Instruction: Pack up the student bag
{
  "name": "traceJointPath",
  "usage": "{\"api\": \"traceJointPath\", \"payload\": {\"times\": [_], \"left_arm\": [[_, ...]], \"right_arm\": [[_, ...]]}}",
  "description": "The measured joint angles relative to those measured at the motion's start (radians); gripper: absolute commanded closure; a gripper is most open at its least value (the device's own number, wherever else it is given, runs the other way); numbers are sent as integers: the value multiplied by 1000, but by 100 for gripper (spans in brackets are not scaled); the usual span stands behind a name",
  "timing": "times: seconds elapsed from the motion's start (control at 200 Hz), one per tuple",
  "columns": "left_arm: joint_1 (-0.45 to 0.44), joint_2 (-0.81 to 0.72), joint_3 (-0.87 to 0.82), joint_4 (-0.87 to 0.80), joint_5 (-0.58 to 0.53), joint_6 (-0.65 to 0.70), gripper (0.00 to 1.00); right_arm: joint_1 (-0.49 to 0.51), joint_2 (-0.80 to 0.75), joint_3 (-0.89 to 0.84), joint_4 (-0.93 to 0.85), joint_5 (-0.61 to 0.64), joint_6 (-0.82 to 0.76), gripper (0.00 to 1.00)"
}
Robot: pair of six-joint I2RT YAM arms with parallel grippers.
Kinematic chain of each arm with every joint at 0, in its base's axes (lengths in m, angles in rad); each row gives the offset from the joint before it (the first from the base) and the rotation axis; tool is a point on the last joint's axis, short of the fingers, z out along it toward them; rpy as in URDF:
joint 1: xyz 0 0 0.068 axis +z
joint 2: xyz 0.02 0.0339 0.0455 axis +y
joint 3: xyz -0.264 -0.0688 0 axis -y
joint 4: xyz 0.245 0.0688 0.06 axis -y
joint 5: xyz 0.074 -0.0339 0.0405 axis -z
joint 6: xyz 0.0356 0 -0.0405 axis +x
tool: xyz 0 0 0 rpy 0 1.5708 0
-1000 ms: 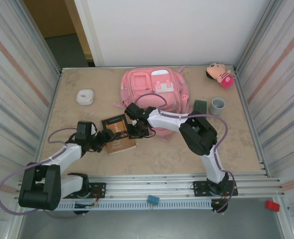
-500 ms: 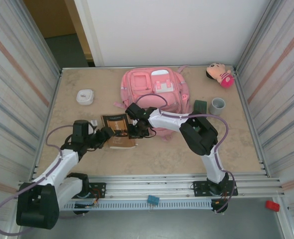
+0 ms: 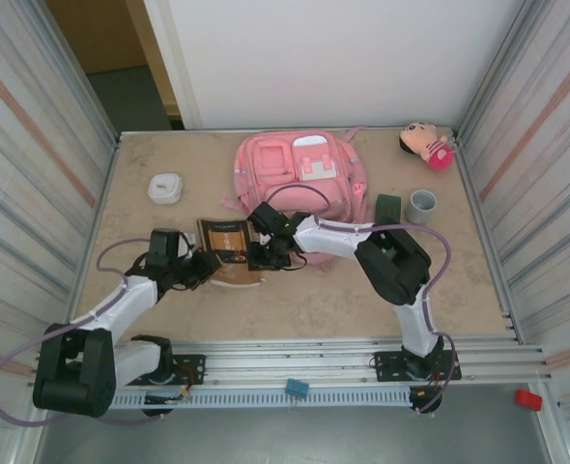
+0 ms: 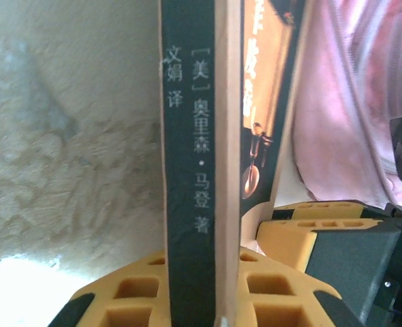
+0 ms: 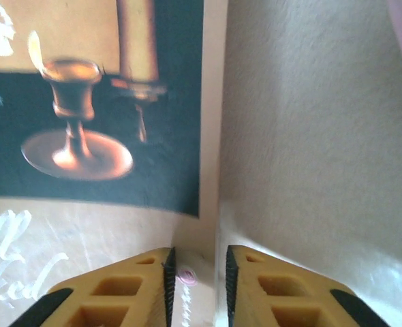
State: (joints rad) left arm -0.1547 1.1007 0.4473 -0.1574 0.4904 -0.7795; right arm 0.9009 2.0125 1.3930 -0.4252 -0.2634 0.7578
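The student bag (image 3: 299, 172), a large pink backpack, lies flat at the back centre of the table, front pockets up. In front of it is a dark book (image 3: 229, 247) with a candlestick on its cover (image 5: 78, 129). My left gripper (image 3: 206, 265) is shut on the book's black spine (image 4: 191, 170), which carries Chinese lettering; its yellow fingers (image 4: 126, 300) press both sides. My right gripper (image 3: 264, 255) is opening around the book's opposite edge (image 5: 201, 225), jaws narrow (image 5: 195, 266). That right gripper (image 4: 344, 242) also appears beyond the book, with pink bag fabric (image 4: 337, 102) behind.
A white round case (image 3: 165, 187) sits at the left back. A pink plush doll (image 3: 425, 145) lies in the back right corner. A grey cup (image 3: 421, 205) and a dark green block (image 3: 388, 207) stand right of the bag. Corrugated metal walls close both sides.
The book has shifted slightly toward the bag between both grippers. My left arm swung out and back, its gripper staying at the spine.
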Motion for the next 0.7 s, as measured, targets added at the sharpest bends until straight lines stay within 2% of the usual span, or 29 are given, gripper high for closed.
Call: {"api": "traceJointPath", "payload": {"times": [0.165, 0.261, 0.361, 0.461, 0.586, 0.651, 0.697], "left_arm": [[-43, -125, 121, -118, -75, 76, 100], [-124, -200, 209, -189, -147, 176, 100], [-213, -277, 257, -184, -188, 294, 100], [-260, -328, 269, -135, -160, 385, 100], [-279, -311, 273, -58, -94, 444, 100], [-291, -283, 273, -17, -52, 468, 100], [-309, -266, 273, 8, -28, 483, 100]], "right_arm": [[-8, -196, -92, 67, 23, -7, 59], [-13, -366, -172, 138, 55, -15, 56], [-18, -550, -258, 206, 94, -48, 53], [-21, -715, -334, 248, 145, -93, 52], [-31, -920, -448, 300, 217, -139, 49], [-40, -1026, -505, 317, 241, -161, 43], [-53, -1088, -531, 320, 250, -171, 34]]}}
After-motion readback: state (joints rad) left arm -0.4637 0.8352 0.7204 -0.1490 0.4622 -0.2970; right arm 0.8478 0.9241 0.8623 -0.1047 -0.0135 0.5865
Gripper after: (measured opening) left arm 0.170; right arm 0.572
